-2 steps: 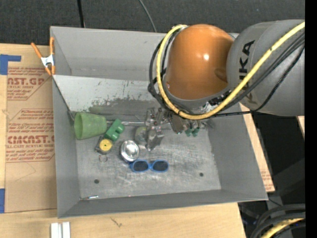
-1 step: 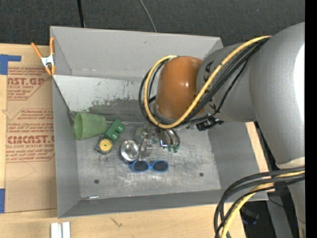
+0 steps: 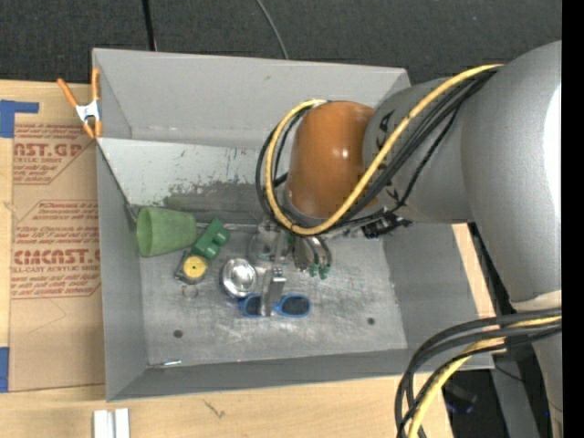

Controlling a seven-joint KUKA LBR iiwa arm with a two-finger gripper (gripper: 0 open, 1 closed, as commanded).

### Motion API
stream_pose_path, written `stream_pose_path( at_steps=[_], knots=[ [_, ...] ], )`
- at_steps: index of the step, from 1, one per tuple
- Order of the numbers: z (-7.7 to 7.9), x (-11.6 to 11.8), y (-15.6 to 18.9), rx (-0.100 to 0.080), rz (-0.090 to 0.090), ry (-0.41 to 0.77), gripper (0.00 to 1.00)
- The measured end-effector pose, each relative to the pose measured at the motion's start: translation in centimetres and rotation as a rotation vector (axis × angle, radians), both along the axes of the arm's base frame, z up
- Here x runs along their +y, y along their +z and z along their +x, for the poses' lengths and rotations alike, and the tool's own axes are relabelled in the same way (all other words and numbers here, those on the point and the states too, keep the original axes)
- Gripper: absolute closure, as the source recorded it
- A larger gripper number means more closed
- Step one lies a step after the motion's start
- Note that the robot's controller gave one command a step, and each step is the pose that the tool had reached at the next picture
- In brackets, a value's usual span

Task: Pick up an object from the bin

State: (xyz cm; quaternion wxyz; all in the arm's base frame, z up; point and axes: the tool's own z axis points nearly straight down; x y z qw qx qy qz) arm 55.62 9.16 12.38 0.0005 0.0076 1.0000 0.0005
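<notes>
Pincer [image 3: 274,292] over blue piece [image 3: 294,307], shiny silver cap [image 3: 238,276] just beside

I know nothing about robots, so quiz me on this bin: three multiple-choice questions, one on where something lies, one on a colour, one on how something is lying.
1. Where in the bin is the pale green cup?
A) at the left of the floor
B) in the right corner
C) under the hand

2. What colour is the thing that the hand hangs over?
A) red
B) blue
C) yellow

3. How does the cup lie?
A) upright
B) on its side
C) upside down

Answers:
1 A: it lies at the far left, with the dark green block on its right.
2 B: the blue thing lies under the hand, beside the shiny silver piece.
3 B: its wide mouth faces left and its narrow end points right.
</notes>
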Motion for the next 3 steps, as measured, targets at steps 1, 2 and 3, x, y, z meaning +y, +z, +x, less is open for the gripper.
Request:
stream_pose_path(
  at_steps=[1,2,3],
  knots=[
    [-1.3,1.4,-5.1,-0.013,-0.001,0.22,0.0],
    [-1.3,1.6,-5.1,-0.012,0.001,0.22,1.0],
    [-1.2,-2.6,11.1,-0.01,-0.003,0.442,1.0]
  ],
)
